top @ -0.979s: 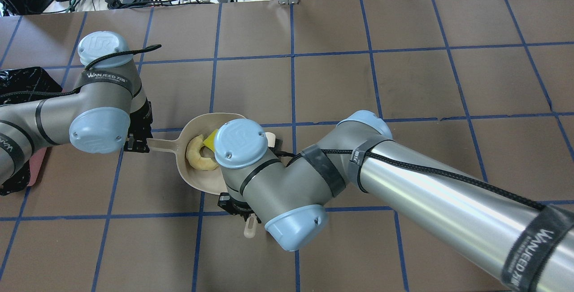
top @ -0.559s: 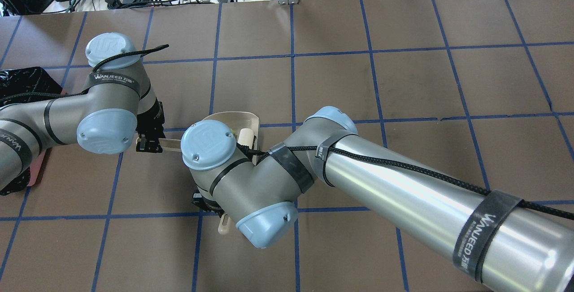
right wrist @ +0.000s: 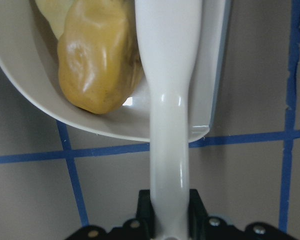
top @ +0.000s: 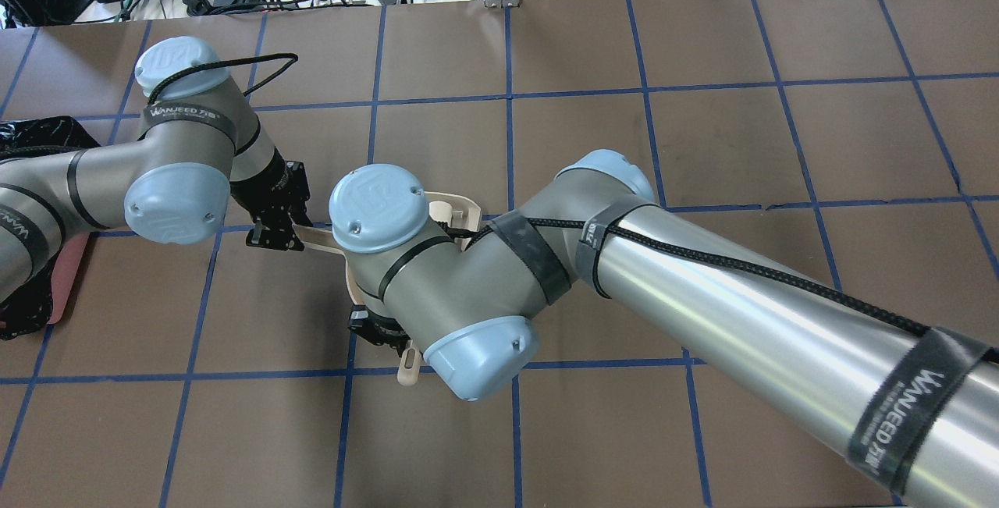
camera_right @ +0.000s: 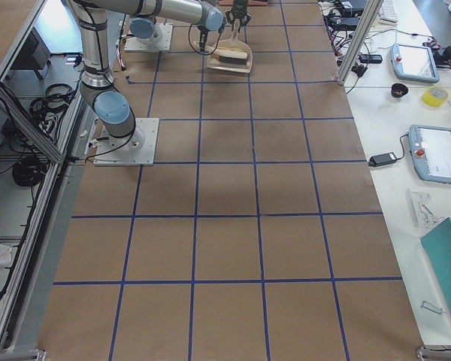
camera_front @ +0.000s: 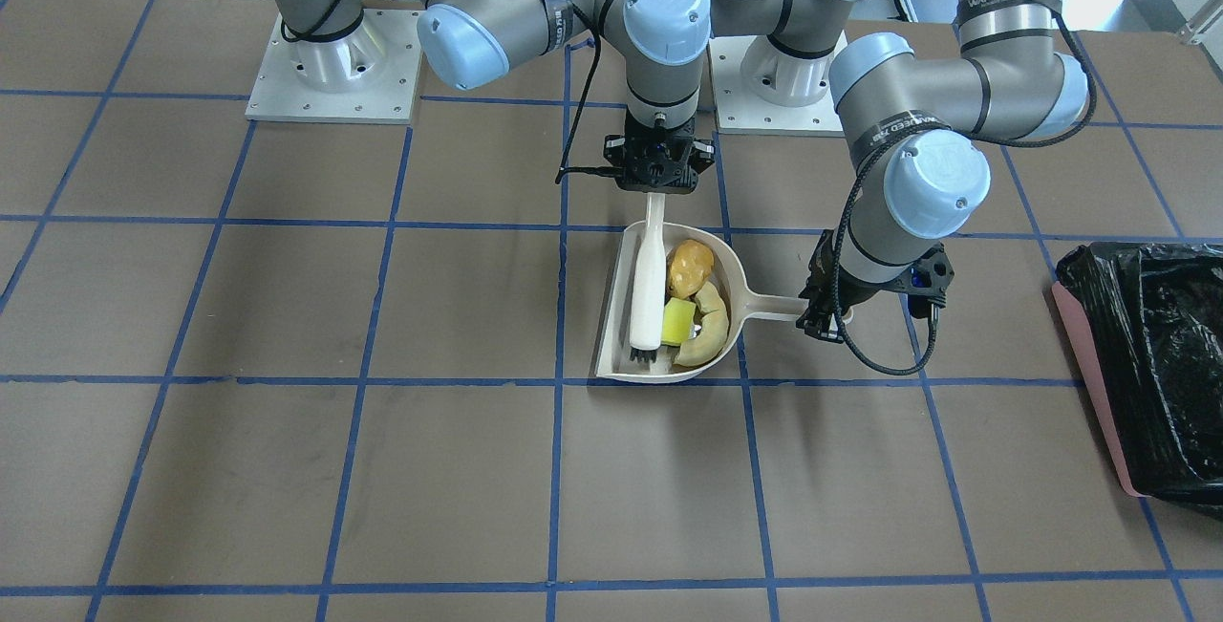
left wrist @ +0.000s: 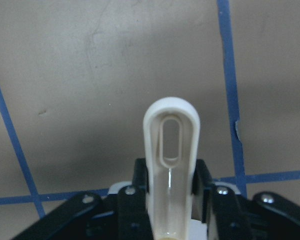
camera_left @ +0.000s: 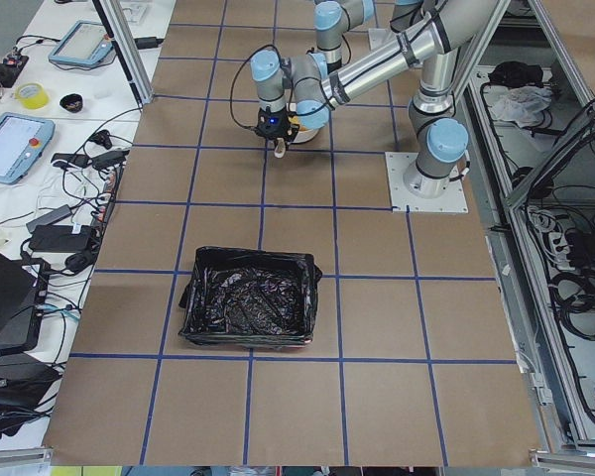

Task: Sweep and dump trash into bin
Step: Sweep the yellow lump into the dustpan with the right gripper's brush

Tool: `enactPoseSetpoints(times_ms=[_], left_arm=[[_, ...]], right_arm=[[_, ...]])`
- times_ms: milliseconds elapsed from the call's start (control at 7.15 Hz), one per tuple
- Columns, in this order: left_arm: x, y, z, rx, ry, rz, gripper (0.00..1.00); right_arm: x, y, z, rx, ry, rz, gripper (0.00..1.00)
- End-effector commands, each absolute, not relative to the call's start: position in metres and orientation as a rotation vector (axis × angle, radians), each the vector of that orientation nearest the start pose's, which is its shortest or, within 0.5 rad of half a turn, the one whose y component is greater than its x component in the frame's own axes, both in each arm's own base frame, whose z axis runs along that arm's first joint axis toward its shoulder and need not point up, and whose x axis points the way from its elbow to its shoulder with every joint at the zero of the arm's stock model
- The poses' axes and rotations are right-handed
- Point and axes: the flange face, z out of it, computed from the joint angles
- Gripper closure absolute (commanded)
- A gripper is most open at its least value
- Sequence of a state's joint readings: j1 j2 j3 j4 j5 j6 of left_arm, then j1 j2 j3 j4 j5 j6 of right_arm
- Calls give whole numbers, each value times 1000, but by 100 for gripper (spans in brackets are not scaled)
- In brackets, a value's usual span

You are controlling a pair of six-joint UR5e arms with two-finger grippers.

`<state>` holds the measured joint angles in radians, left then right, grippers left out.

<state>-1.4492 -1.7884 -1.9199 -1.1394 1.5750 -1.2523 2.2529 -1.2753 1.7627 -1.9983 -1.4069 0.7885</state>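
Trash [camera_front: 705,307]: glossy orange-brown lump [camera_front: 690,268], cream crescent [camera_front: 711,326] (curved), yellow wedge [camera_front: 677,322].

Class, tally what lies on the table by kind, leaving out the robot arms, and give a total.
Food scraps: 3 (orange-brown lump, yellow wedge, cream crescent slice)
Dustpan: 1
Brush: 1
Bin: 1
Total: 6
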Motion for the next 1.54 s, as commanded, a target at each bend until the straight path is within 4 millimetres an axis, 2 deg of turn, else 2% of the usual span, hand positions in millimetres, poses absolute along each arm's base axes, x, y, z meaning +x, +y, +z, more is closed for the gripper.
enactPoseSetpoints(times_ms=[0, 280, 559, 699, 839, 979, 1119, 1398], left_arm=[[-61, -533, 255, -1891, 2393, 259, 100], [-63, -535, 257, -1909, 2449, 349, 100], [-62, -543, 268, -1934, 2463, 389, 100], [-35, -555, 285, -2004, 2452, 381, 100], [-8, -564, 303, -2053, 2411, 391, 100], [3, -569, 317, -2023, 2432, 407, 100], [22, -573, 325, -2028, 2441, 393, 100], [78, -581, 332, -2063, 2417, 340, 100]], right_arm=[[448, -338, 313, 194, 3067, 283, 100], [433, -331, 338, 151, 3112, 275, 100], [420, -338, 344, 57, 3175, 211, 100], [408, -352, 344, 67, 3184, 199, 100], [389, -373, 345, 79, 3174, 202, 100], [363, -397, 346, 47, 3167, 200, 100], [331, -424, 348, 15, 3156, 195, 100], [261, -490, 370, 28, 3127, 122, 100]])
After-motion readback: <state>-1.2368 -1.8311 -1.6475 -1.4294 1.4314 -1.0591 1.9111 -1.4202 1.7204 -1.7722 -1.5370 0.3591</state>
